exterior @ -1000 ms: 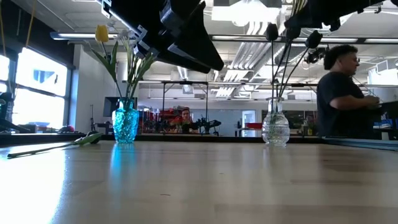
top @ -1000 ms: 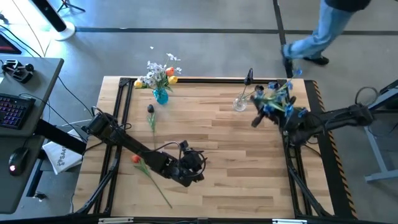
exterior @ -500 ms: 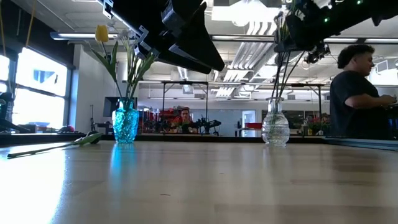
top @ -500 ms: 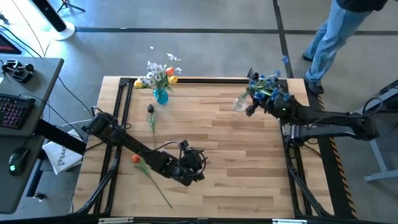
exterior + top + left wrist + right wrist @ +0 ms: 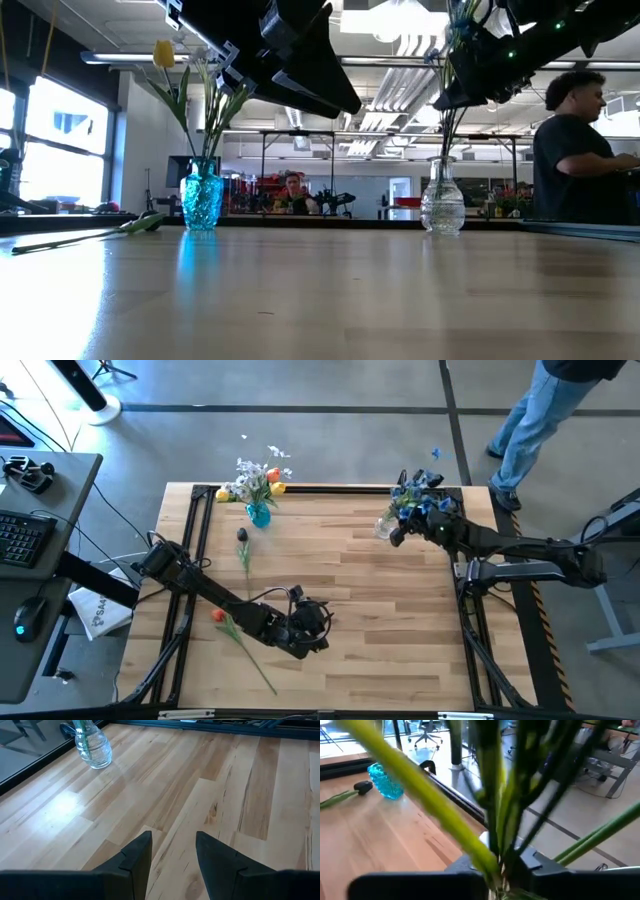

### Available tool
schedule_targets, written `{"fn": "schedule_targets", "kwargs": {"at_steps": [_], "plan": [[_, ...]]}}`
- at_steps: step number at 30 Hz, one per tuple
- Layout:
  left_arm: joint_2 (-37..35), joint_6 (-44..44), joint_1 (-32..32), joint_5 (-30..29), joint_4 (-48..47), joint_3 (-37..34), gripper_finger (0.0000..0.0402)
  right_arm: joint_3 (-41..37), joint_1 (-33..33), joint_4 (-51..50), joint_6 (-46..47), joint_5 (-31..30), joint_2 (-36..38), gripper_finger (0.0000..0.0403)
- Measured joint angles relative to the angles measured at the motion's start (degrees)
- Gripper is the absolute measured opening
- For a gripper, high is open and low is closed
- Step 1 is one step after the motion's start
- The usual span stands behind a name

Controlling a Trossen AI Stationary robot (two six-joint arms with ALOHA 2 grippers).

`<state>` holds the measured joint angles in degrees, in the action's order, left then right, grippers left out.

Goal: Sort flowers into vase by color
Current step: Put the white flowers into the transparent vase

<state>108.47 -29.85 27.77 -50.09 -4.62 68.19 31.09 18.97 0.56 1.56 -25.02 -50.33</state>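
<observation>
My right gripper (image 5: 399,532) hangs over the clear vase (image 5: 386,525) at the far right of the table (image 5: 380,620), its fingers closed around the green stems of the blue flowers (image 5: 418,494), which reach down into the vase. My left gripper (image 5: 172,851) hovers empty and half open over bare wood. An orange flower (image 5: 228,628) lies near it

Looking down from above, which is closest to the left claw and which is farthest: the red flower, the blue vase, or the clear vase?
From the left claw:
1. Red flower, lying just beside its arm.
2. Blue vase, back left edge.
3. Clear vase, back right, by the right claw.
</observation>
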Motion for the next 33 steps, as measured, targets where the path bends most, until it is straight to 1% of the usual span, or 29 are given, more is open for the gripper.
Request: {"fn": "schedule_targets", "kwargs": {"at_steps": [3,6,10,14,17,20,23,25,29,33], "plan": [[0.00,0.01,0.00,-0.01,0.00,-0.01,0.0140,0.55,0.19,-1.01,-0.02,1.27,0.03,0.0086],[0.00,0.00,0.00,-0.02,0.04,0.01,0.0140,3.66,0.19,-4.66,0.00,1.44,0.02,0.0140],[0.00,0.02,0.00,0.00,0.10,-0.01,0.0140,10.01,0.19,-14.51,0.13,1.51,0.02,0.0201],[0.00,0.02,0.00,0.00,0.11,0.00,0.0140,15.94,0.19,-23.23,0.15,1.50,0.02,0.0239],[0.00,0.02,0.00,0.00,0.11,0.01,0.0140,19.24,0.19,-26.80,0.11,1.50,0.02,0.0253],[0.00,0.02,0.00,0.00,0.12,0.01,0.0140,21.77,0.17,-28.45,-0.02,1.63,0.02,0.0256],[0.00,0.02,0.00,0.00,0.11,0.01,0.0140,24.39,0.19,-29.65,0.05,4.47,0.02,0.0256],[0.00,0.02,0.00,0.00,0.13,0.01,0.0140,25.55,0.17,-30.51,0.43,5.21,0.07,0.0256],[0.00,0.02,0.00,0.00,0.11,0.01,0.0140,24.40,0.41,-30.75,0.60,4.02,-0.03,0.0257],[0.00,0.02,0.00,0.00,0.12,0.01,0.0140,23.85,1.08,-32.05,0.07,4.49,-0.97,0.0257]]}}
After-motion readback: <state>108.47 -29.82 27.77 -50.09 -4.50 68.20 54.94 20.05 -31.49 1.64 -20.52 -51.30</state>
